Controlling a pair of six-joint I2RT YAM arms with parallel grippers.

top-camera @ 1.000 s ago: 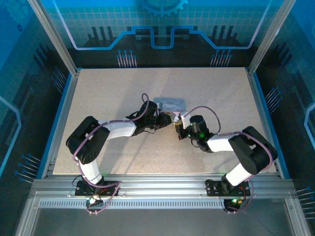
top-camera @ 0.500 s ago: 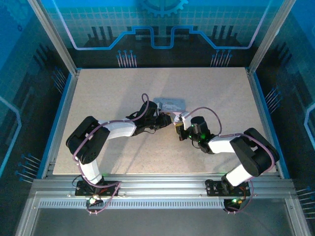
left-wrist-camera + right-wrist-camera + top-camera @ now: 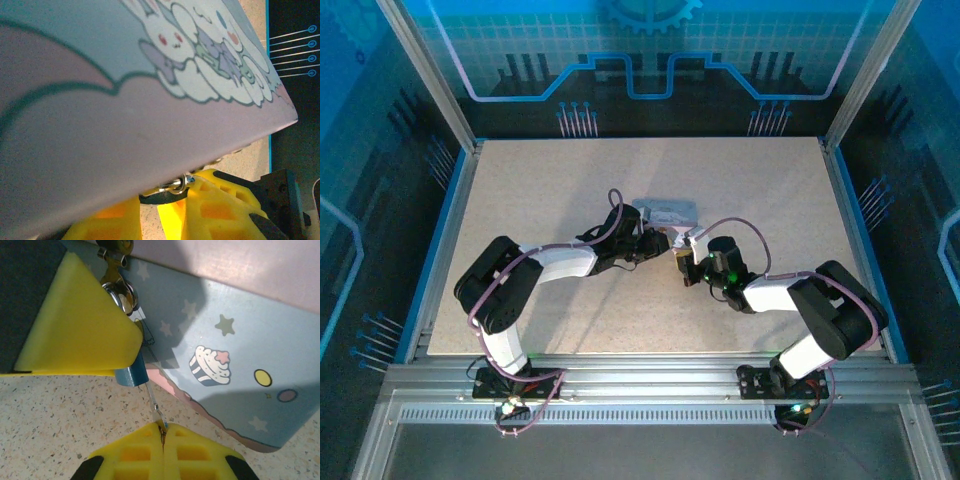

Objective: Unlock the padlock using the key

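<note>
Padlock (image 3: 131, 375) is the tiny blue-bodied lock hanging at the near edge of the pastel printed case (image 3: 665, 212), mid-table (image 3: 540, 190), right where my two arms meet. Left end effector (image 3: 167, 194) is clamped on the lock's blue body. The blue body pokes out from under its yellow finger (image 3: 75, 325). Right end effector (image 3: 161, 429) is pinched fully closed on the key (image 3: 153, 401), a thin metal sliver that runs up to the underside of the blue body, as far as I can tell.

Handling, my read:
- **Lock:** it's rigid, light metal and likely free to swing on its clasp, so the left clamp has to react any twist.
- **Key:** it's the weak part, thin, easy to bend and slick in the pads. I have it just by the tail, so I'd turn it gently about its own axis with no side load.
- **Case:** it looks light and glossy, and I'd expect it to slide if pushed.

In the way:
- The case wall sits directly behind the lock.
- The left finger is just beside the key, so wrist-roll room is tight.
- The right arm's cable (image 3: 730, 222) loops near the case.
</note>
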